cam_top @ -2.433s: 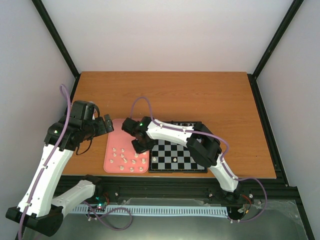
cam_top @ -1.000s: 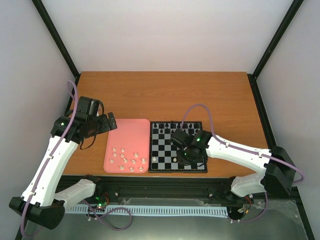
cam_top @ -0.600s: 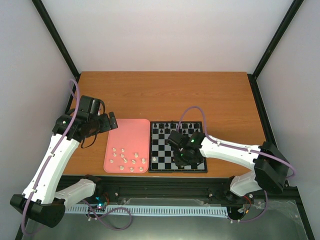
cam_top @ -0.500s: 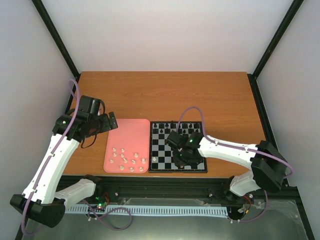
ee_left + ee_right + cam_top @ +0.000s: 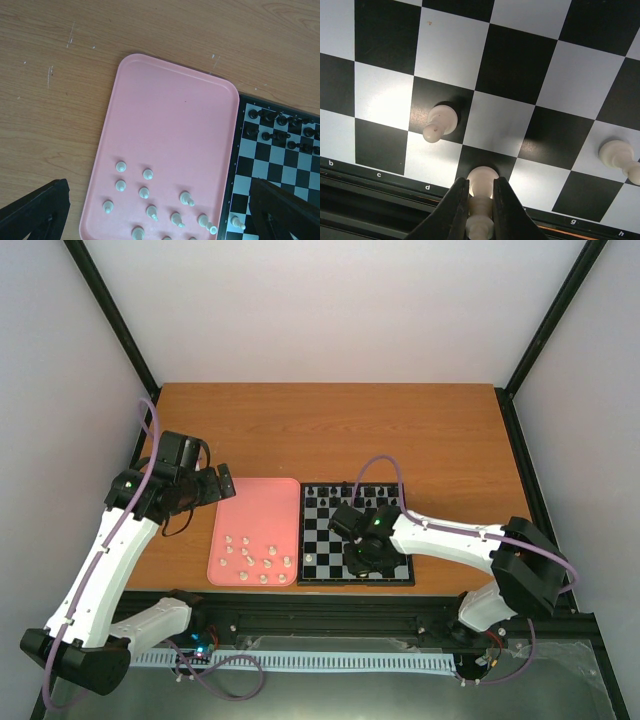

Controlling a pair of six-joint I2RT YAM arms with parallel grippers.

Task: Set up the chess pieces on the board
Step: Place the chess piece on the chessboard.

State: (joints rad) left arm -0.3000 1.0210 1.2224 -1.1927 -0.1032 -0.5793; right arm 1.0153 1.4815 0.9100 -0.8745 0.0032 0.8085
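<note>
From above, your right gripper hangs low over the near edge of the chessboard, and its own wrist hides whatever sits between the fingers. Beyond it, the black chessmen line the board's far rows. To its left, a lone cream-white piece stands in the board's outer column. Farther left lies the pink tray, with loose cream-white chessmen gathered in its near half. Your left gripper hovers at the tray's far-left corner, over the wooden table.

Through the left wrist camera, the fingers stand spread wide with nothing between them. Under them the tray's chessmen show as separate pieces, where the overhead view gives only specks. To the right is the board's corner, with two rows of black chessmen.

Only the right wrist camera shows you the grip. The fingers are pressed against the held chessman, a cream-white one, whose base is at a dark square in the row beside the border. Up and left of the fingers a white pawn stands on a dark square. Another white piece sits far right at the frame's edge. Along the border you can read b, c, d, g and h.
</note>
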